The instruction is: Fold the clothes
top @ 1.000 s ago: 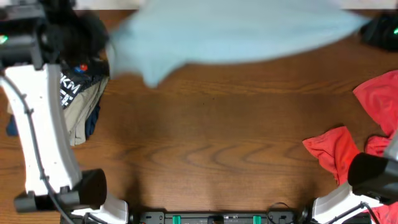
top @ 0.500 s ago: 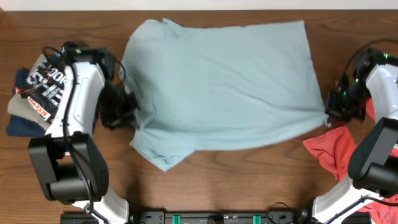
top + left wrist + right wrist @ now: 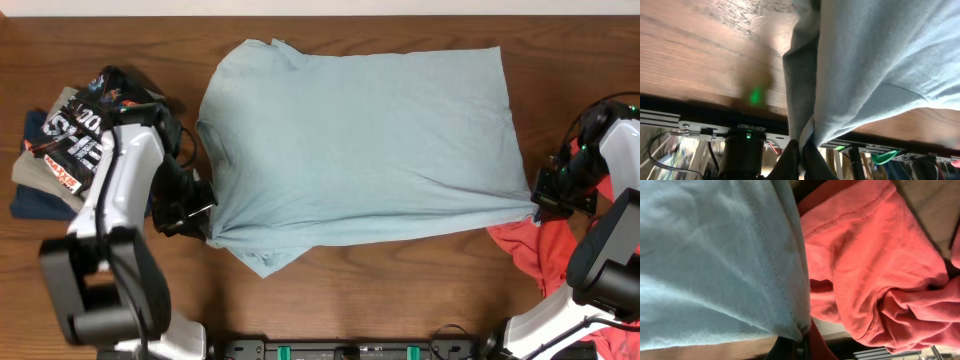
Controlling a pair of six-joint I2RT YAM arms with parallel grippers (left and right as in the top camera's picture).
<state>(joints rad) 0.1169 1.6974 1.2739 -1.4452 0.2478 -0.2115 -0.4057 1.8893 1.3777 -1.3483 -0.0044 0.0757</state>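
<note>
Where the T-shirt (image 3: 360, 140) lies spread, the table (image 3: 400, 290) is apparently wood.

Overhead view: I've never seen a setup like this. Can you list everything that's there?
T-shirt: one, plain pale blue-grey, spread flat across the middle of the table.
Coral-red garment: one crumpled heap (number of pieces unclear), at the right edge, beside the T-shirt's corner.
Pile of folded clothes: one, black printed piece on top, beige and navy beneath, at the left edge.
Table: one, dark brown wood, under everything.
Arms: two, white and black, one on each side.
Left gripper: one, black, shut on the T-shirt's left edge.
Right gripper: one, black, shut on the T-shirt's lower right corner.
</note>
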